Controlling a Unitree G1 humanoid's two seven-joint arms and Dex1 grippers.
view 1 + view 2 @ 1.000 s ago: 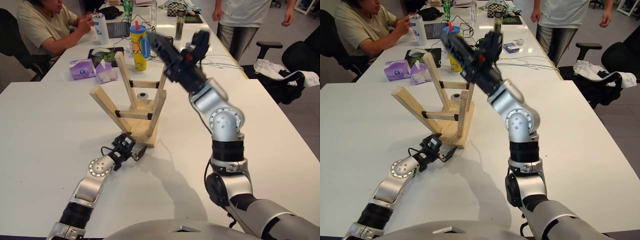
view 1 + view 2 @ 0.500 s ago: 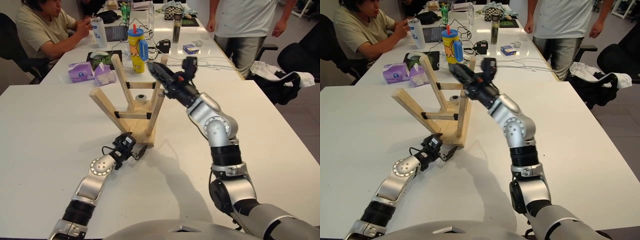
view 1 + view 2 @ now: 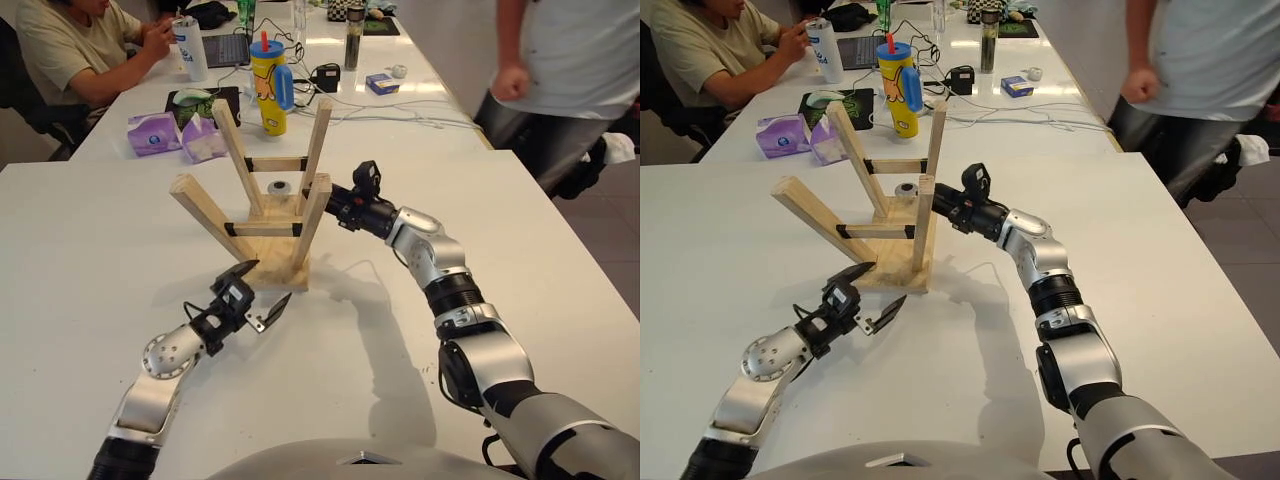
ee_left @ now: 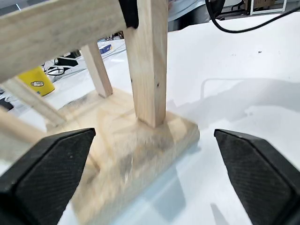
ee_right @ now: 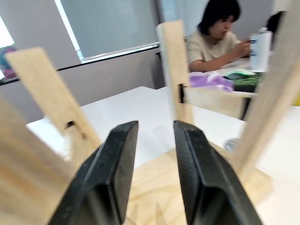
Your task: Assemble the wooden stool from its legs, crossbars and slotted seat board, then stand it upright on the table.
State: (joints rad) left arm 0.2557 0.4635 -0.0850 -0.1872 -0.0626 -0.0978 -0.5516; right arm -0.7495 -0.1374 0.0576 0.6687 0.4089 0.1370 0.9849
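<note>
Pale wooden four-legged stool sits upside down on your white table, its rectangular seat board down on the tabletop & legs splayed upward, joined by crossbars. Your black two-finger L gripper hovers low just off the seat board's near edge, fingers spread wide w/ nothing between; a sec ago it sat tighter to that edge & looked less open. Your black R gripper is now down beside the stool's near-right leg; 1 s ago that arm was raised high over the stool, half a sec ago partway down. Its fingers stand a narrow gap apart, gripping nothing; can't tell if they touch the leg. Stool looks to be in the same spot.
</note>
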